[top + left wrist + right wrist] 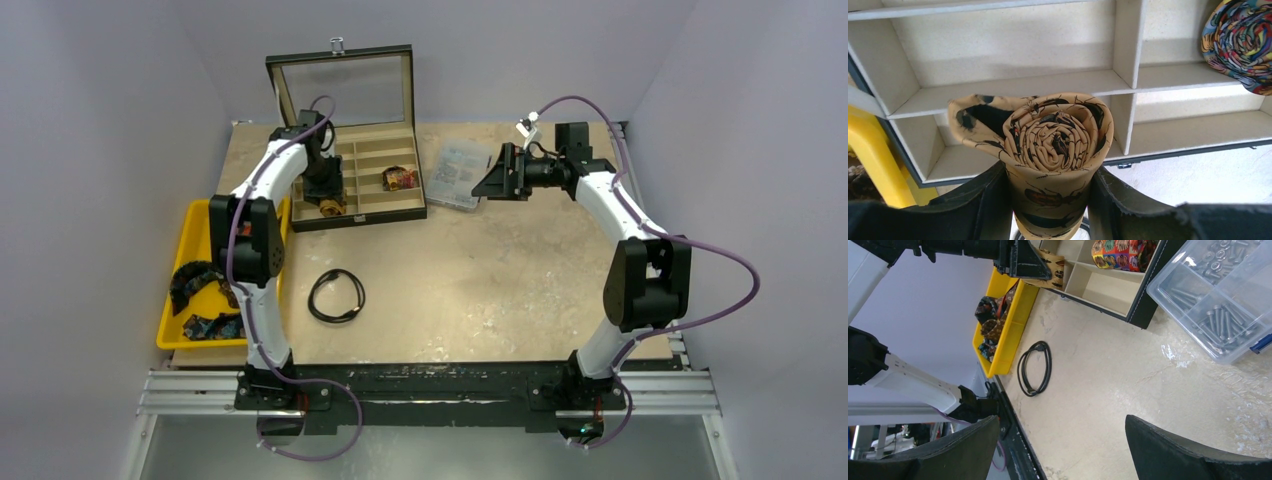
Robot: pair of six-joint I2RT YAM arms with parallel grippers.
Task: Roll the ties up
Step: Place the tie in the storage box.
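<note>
The tan tie point(1055, 145) is wound into a tight spiral and stands on end, clamped between the two fingers of my left gripper point(1050, 200) above the near-left corner of the compartment box point(390, 150). I can't tell whether it hangs clear of the near wall or which cell lies under it.

My main worry is the loose outer flap point(968, 117), which bulges away from the coil on the left. If I let go while that flap is free, I judge the fabric will spring back and the roll will slacken or unwind. A release from too high could tip it onto its side. Lowering it off-centre could snag the flap on a divider point(1128, 45) and peel a layer open.

A finished multicoloured tie point(1240, 45) sits in a cell to the right, well apart, so I don't expect a knock there.

More unrolled ties point(195, 285) wait in the yellow tray point(200, 225) beside the left arm. The right gripper point(1063, 440) hangs with its fingers wide apart, holding nothing, too far off to steady the roll.
</note>
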